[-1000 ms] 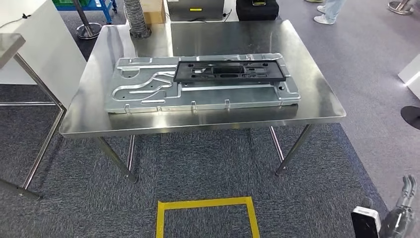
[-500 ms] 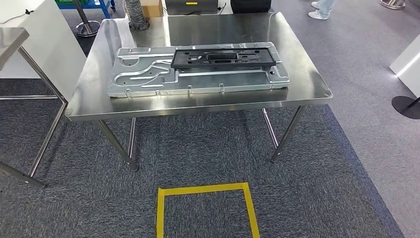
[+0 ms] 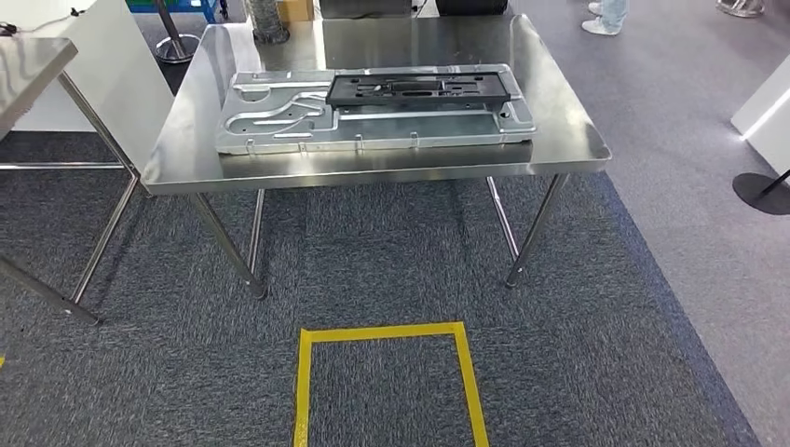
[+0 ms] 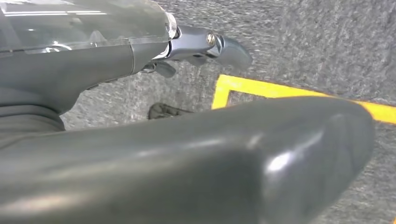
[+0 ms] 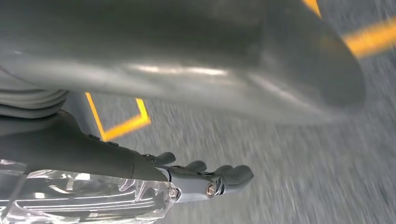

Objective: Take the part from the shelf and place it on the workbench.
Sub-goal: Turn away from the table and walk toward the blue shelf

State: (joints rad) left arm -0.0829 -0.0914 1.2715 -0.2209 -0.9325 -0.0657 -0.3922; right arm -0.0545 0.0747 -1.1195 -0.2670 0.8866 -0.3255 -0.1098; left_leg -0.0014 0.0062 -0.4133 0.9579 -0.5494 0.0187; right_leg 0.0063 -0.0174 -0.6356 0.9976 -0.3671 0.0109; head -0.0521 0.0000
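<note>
**Part on the bench, hands hanging free**

Grey carpet is running under a steel workbench [image 3: 373, 163], with yellow tape [image 3: 387, 333] marking a square on the floor. The left hand [image 4: 205, 44] and right hand [image 5: 205, 179] are hanging over that carpet, fingers apart, holding nothing, though the blur makes this less than certain. The black part [image 3: 417, 88] is lying on a grey panel [image 3: 279, 116] on the bench. Placing looks done; the next move probably calls for stepping away.

Before you, a stainless-steel counter [image 3: 559, 140] stands on grey carpeted floor [image 3: 606, 326], bearing a stamped metal panel [image 3: 279, 116] with a black plastic part [image 3: 419, 89] lying on its far right portion; yellow tape [image 3: 382, 332] marks the carpet.
</note>
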